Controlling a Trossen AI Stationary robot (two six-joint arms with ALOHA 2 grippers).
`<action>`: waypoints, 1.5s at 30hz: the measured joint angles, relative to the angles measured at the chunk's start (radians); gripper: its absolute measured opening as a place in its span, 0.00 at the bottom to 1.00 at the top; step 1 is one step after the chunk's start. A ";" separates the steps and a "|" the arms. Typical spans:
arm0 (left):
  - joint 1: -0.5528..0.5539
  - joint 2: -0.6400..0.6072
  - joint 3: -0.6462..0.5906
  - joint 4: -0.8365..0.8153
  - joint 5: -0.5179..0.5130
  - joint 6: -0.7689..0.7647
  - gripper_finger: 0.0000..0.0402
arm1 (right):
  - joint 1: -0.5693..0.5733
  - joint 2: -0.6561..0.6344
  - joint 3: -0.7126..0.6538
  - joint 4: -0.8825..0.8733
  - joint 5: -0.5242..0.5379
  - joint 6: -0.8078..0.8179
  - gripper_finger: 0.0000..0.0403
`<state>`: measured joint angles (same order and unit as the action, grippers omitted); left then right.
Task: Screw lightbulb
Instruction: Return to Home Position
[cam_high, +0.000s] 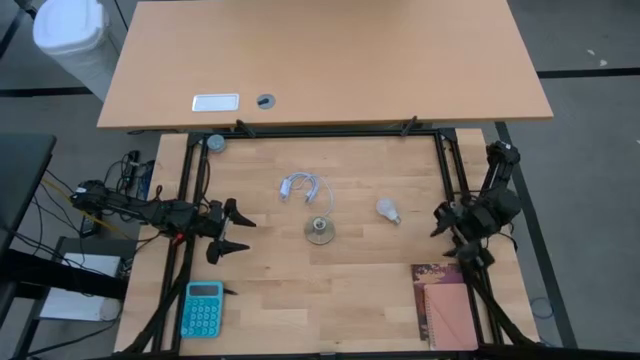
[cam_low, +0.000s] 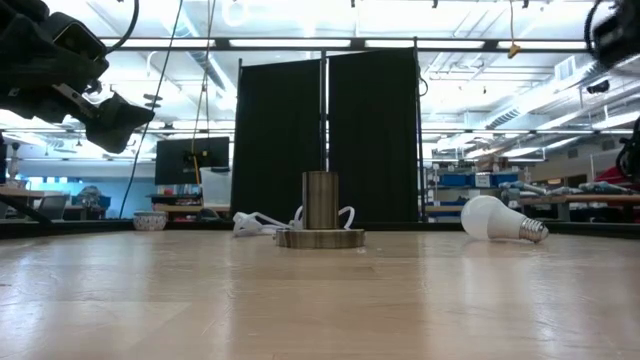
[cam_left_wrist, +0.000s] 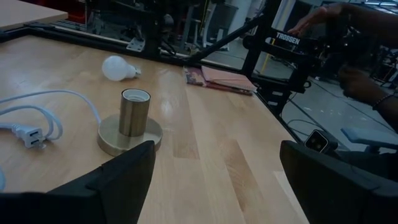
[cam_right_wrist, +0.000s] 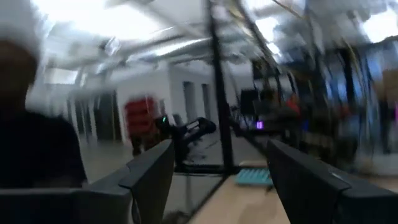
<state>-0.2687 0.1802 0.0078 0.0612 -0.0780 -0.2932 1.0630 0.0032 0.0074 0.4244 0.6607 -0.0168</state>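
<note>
From above, the lightbulb (cam_high: 388, 210) lies on its side on the tabletop (cam_high: 300, 290), right of centre, out of the brass socket (cam_high: 320, 231) and apart from it. Its long axis runs on a slant, globe toward the socket and the far edge, screw base toward the right edge and the notebook (cam_high: 445, 305) corner. The right gripper (cam_high: 441, 222) sits by the right edge with the bulb just inward of it, so that arm is plainly the nearer. The left gripper (cam_high: 238, 233) hangs near the left edge, and the socket stands between it and the bulb. From table height, the bulb (cam_low: 497, 219) rests flat on the wood to the right of the upright socket (cam_low: 320, 210), base pointing at the right edge. Past the left wrist, the left gripper (cam_left_wrist: 214, 180) has its fingers spread wide with nothing between them; the bulb (cam_left_wrist: 118, 68) lies beyond the socket, well apart from it. Past the right wrist, the right gripper (cam_right_wrist: 214, 180) is likewise parted and empty, aimed out over the tabletop into the room, and the bulb does not show there. A fresh grasp would, I judge, suit the right arm, closing across the bulb's slanted axis.
</note>
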 joint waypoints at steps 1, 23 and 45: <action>0.000 0.000 0.000 0.000 0.000 0.000 0.87 | 0.000 0.000 0.000 -0.001 -0.034 -0.102 0.64; 0.000 0.001 0.000 0.000 0.000 0.000 0.87 | 0.000 0.000 -0.001 -0.313 -0.342 -0.513 0.64; 0.000 0.002 0.000 0.000 0.000 0.000 0.87 | 0.000 0.000 -0.001 -0.360 -0.341 0.062 0.64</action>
<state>-0.2687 0.1818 0.0078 0.0608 -0.0776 -0.2932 1.0633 0.0036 0.0063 0.0644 0.3193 0.0450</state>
